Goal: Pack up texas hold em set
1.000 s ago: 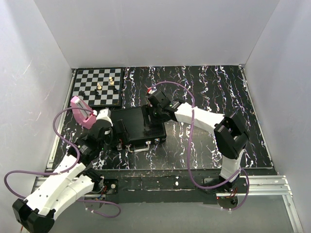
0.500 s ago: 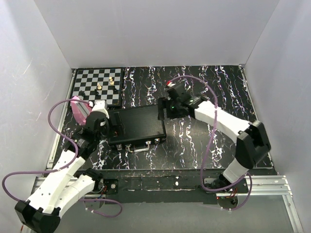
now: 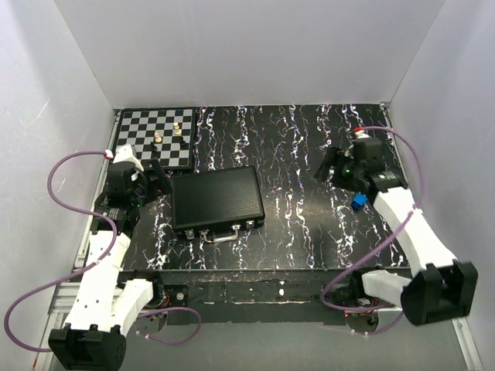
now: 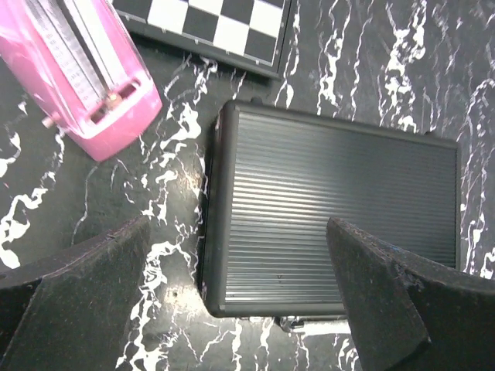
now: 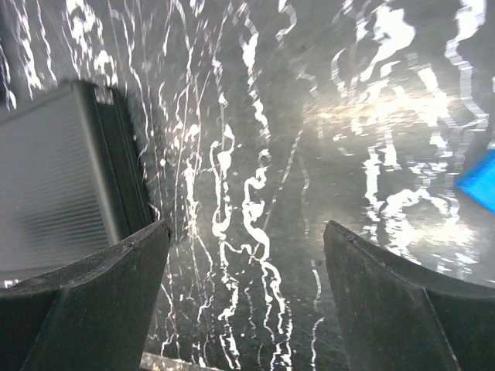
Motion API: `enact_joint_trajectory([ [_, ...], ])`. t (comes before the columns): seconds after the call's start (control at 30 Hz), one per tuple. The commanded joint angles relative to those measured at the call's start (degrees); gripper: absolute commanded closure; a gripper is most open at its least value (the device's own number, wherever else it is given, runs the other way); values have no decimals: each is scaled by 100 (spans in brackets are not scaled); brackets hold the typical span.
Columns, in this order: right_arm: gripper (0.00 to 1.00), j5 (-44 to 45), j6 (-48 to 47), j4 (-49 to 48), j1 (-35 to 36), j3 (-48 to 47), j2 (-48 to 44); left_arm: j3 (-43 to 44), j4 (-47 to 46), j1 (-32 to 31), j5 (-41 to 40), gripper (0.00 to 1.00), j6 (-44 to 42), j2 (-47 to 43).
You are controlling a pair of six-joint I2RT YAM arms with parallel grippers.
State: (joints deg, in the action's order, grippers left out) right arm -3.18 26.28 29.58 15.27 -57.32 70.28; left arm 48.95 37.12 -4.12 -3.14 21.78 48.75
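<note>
The texas hold em set (image 3: 216,199) is a black ribbed briefcase lying flat and closed on the marbled table, its silver latches and handle (image 3: 224,238) on the near edge. My left gripper (image 3: 155,176) hovers open just left of the case, touching nothing. In the left wrist view the case (image 4: 332,216) lies below and between my wide-apart fingers (image 4: 93,270), the left gripper (image 4: 238,224) empty. My right gripper (image 3: 329,166) hangs open well to the right of the case, over bare table. The right wrist view shows the case (image 5: 54,185) at far left and the right gripper (image 5: 246,228) empty.
A black-and-white chessboard (image 3: 155,137) with a few pieces lies at the back left, behind the case. A pink oblong object (image 4: 93,77) lies left of the case beside the board. A small blue cube (image 3: 358,202) sits under the right arm. White walls enclose the table.
Both arms have drawn away from the case: the right gripper lifted off its lid and swung far right while its jaws widened, and the left arm pulled back to the left.
</note>
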Motion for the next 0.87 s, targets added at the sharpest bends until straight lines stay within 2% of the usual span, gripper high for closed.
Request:
enact_joint_trajectory([
  [0.0, 11, 159, -246, -40, -506, 203, -1137, 247, -205, 122, -300, 2, -305, -550],
  [0.13, 11, 818, -492, -268, -542, 431, -1841, 81, -468, 131, -521, 2, -630, -1129],
  [0.33, 10, 1091, -721, -1041, -542, 994, -2677, -298, -838, 131, -460, 2, -666, -1904],
  [0.83, 10, 1197, -782, -1121, -542, 1162, -2923, -421, -953, 131, -477, 2, -631, -2186],
])
